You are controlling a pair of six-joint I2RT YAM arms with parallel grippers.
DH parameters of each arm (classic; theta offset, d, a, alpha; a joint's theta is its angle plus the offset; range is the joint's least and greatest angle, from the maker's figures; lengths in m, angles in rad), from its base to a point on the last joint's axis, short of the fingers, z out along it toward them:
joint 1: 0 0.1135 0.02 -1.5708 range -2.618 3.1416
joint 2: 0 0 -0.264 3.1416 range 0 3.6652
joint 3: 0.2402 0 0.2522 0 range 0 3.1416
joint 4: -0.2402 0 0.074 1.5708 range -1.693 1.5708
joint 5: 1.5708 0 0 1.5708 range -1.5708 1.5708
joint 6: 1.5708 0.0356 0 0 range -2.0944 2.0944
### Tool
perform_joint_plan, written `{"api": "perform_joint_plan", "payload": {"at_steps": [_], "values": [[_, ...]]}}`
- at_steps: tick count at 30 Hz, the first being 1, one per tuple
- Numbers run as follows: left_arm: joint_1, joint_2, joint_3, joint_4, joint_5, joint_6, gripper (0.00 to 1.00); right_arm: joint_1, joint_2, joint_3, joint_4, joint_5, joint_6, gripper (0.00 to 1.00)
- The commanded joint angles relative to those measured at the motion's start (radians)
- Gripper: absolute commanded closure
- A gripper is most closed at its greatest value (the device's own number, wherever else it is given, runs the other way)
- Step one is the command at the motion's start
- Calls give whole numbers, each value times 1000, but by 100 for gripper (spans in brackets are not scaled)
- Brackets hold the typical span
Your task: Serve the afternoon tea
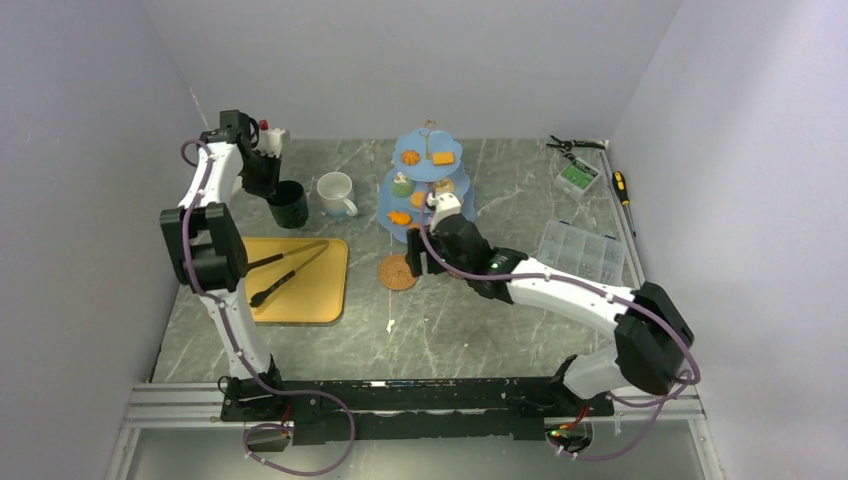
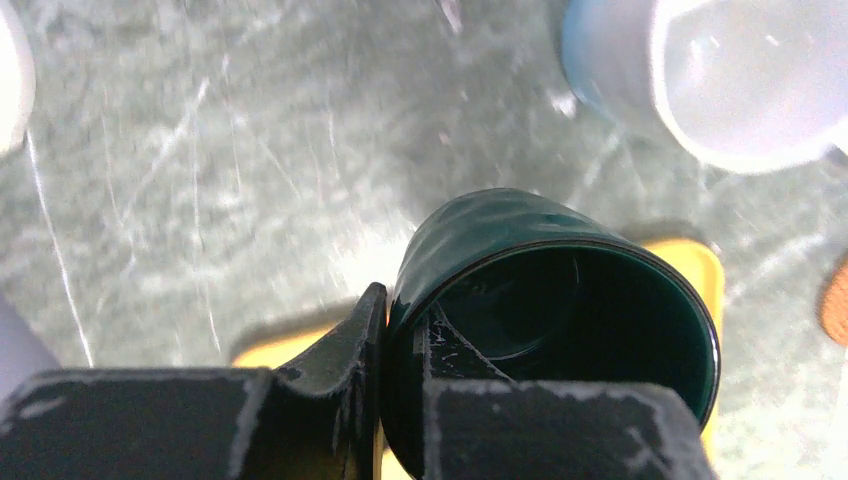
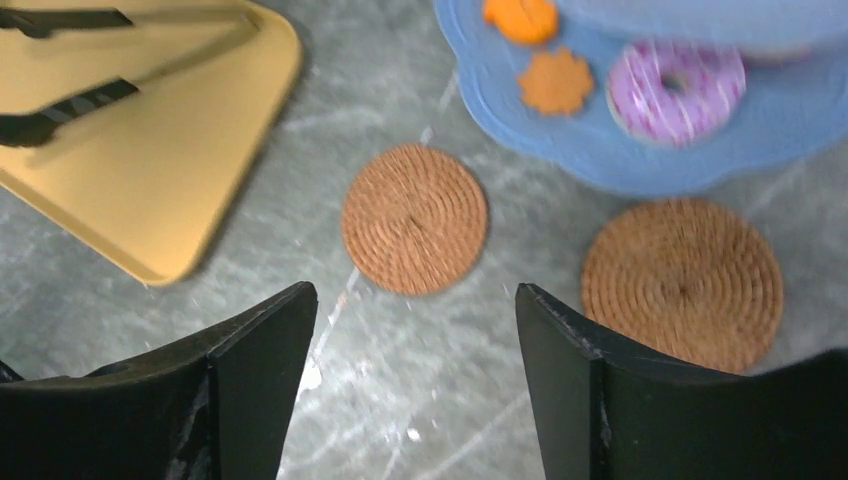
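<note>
The dark green mug [image 2: 560,300] was glossy and empty; my left fingers [image 2: 345,365] pinched its wall, my right fingers [image 3: 255,365] stood wide apart

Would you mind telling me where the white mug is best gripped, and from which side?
I would pinch the white mug by its rim wall, from above, one finger inside: it stands upright with its mouth open. Choose the far side, away from its handle and the dark green mug.
</note>
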Motion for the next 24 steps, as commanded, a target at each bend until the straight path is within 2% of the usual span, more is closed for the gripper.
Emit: {"api": "perform_joint_plan", "payload": {"at_steps": [1,6,12,18,24], "values": [[-3,-233,-76,-53,11,-80,97,36,96,184,71,-18,-119,20],[-27,-380,-190,-72,26,-102,97,81,208,326,115,-95,-244,11],[-114,-513,-306,-56,-26,-160,97,103,332,565,9,-299,-327,1],[-164,-576,-356,-37,-52,-227,97,141,450,745,-129,-398,-377,0],[-221,-601,-376,-31,-73,-257,97,172,525,841,-212,-344,-398,3]]}}
